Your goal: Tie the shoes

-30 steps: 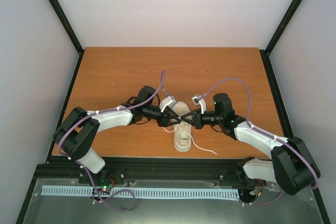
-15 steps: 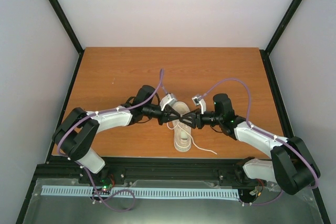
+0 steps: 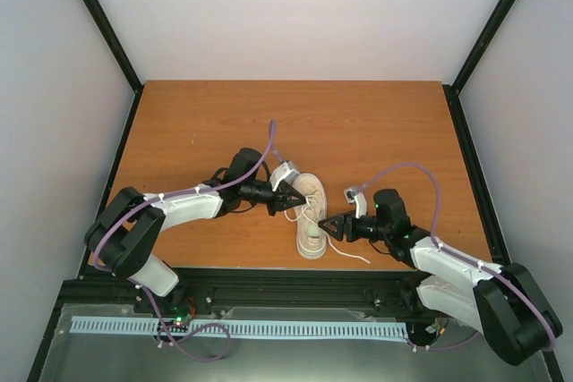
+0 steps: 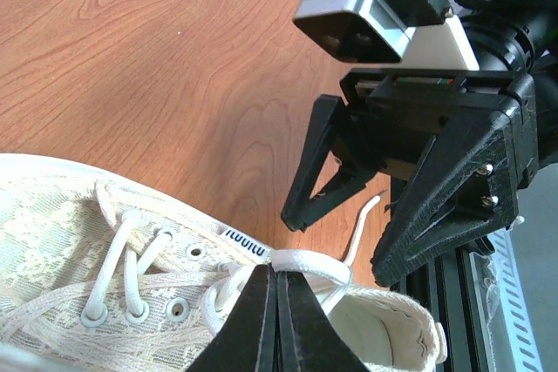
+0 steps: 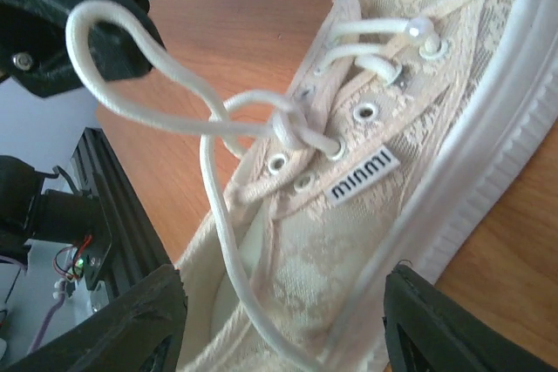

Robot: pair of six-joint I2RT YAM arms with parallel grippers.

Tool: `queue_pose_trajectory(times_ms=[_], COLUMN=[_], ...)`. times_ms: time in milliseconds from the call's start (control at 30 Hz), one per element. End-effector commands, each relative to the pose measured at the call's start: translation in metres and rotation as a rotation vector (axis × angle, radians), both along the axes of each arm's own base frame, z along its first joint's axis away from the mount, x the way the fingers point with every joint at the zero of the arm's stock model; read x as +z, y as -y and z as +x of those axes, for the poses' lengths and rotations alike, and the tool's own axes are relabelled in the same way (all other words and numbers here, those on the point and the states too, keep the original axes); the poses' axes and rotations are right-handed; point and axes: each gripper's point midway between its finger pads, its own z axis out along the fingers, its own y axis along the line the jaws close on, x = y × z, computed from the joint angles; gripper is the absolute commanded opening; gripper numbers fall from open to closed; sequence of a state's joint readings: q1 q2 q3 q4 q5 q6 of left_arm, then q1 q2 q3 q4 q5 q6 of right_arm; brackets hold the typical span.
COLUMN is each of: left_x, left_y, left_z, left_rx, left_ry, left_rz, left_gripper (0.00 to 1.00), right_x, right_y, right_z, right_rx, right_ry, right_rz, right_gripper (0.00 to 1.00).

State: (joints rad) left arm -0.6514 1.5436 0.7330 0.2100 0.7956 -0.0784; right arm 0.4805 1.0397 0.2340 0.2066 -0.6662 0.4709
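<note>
The cream shoe (image 3: pixel 311 219) lies on the wooden table (image 3: pixel 197 123), toe toward the far side. My left gripper (image 3: pixel 294 202) sits over its lacing, shut on a white lace loop (image 4: pixel 305 259) at the fingertips (image 4: pixel 261 289). In the right wrist view that loop (image 5: pixel 131 58) runs from a knot (image 5: pixel 292 128) at the eyelets up to the left gripper's black fingers (image 5: pixel 52 32). My right gripper (image 3: pixel 324 223) stands open beside the shoe's heel end with nothing gripped; the shoe's side (image 5: pixel 375 215) fills the space between its fingers (image 5: pixel 131 320). A loose lace end (image 3: pixel 351 254) trails on the table.
The black frame rail (image 3: pixel 295 288) runs along the table's near edge, just behind the shoe's heel. Grey walls enclose the table on three sides. The right gripper's open fingers (image 4: pixel 318 172) hang close in front of the left gripper.
The left gripper closed on the lace loop. The right gripper opened, let go, and drew back toward the near right, away from the left gripper.
</note>
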Motion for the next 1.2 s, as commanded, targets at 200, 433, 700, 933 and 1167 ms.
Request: queue_pose_trajectory(times_ms=[200,433,700,933,1167], left_x=[0.010,0.010,0.008,0.007,0.007], left_y=[0.002,0.002,0.003,0.003,0.000], left_z=[0.008,0.007,0.008,0.008,0.005], left_rx=[0.015,0.010,0.010,0.007,0.012], left_ry=[0.036,0.040,0.036,0.035,0.040], left_rz=[-0.030,-0.035,-0.029,-0.031,-0.032], left_gripper=[0.01,0.01,0.01,0.01,0.01], right_x=[-0.001,-0.015,-0.030,-0.028,-0.019], right_y=[0.008,0.012,0.006,0.004,0.002], right_z=[-0.018,-0.020,-0.030,-0.029,-0.019], right_rx=[-0.039,-0.055,0.017,0.032,0.025], right_ry=[-0.020,-0.048,-0.108,-0.089,-0.057], right_rz=[0.080,0.046,0.041,0.042,0.029], right_gripper=[0.52,0.49,0.39,0.36,0.06])
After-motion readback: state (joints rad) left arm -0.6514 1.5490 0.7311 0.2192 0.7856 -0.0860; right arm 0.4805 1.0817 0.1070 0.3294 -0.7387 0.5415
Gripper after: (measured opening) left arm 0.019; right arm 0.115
